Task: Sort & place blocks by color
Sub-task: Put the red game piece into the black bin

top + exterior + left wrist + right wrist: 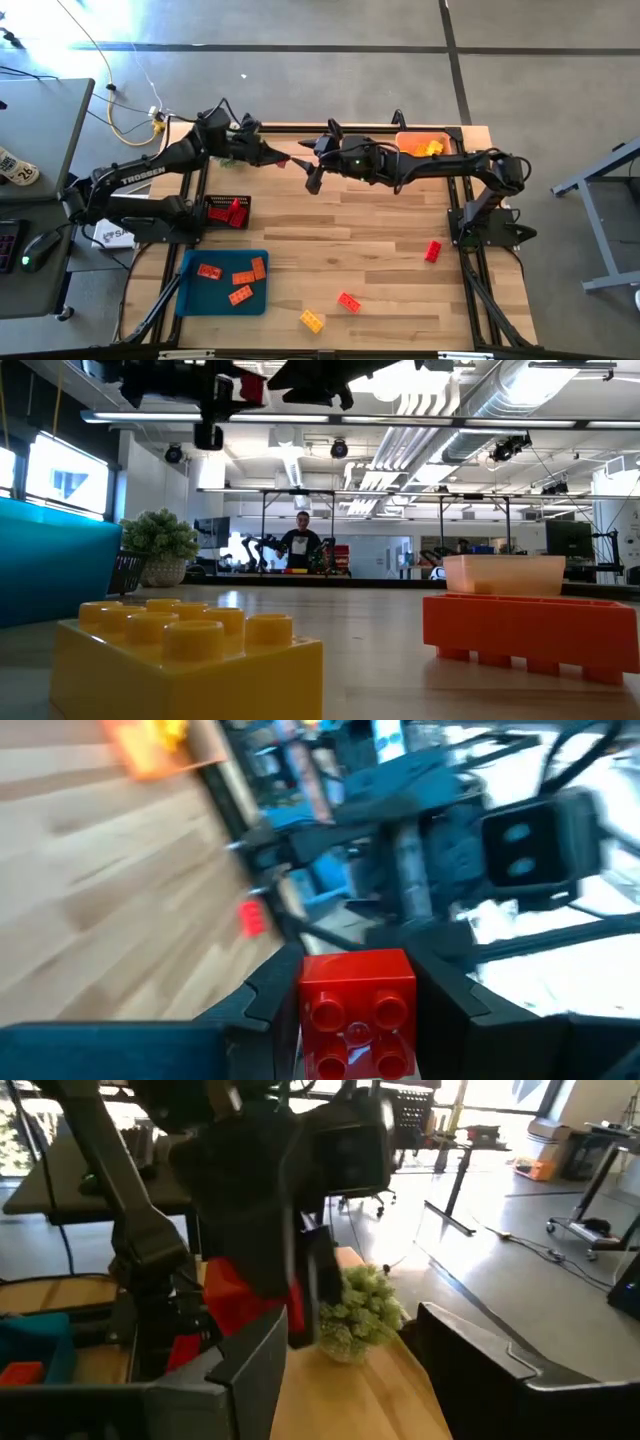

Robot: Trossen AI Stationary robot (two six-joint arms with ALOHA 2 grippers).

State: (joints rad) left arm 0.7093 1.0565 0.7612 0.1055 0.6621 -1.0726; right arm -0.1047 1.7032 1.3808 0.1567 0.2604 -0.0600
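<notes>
Above the table's far edge, the left gripper (350,1010) clamps a red brick (357,1010), studs facing its wrist, long axis along the fingers. The right gripper (300,163), jaws apart, faces it.

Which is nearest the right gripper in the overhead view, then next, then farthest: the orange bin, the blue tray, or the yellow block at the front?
From the right gripper, near the table's back middle:
1. Orange bin, back right corner.
2. Blue tray, front left.
3. Yellow block, front edge, about mid-table.
</notes>
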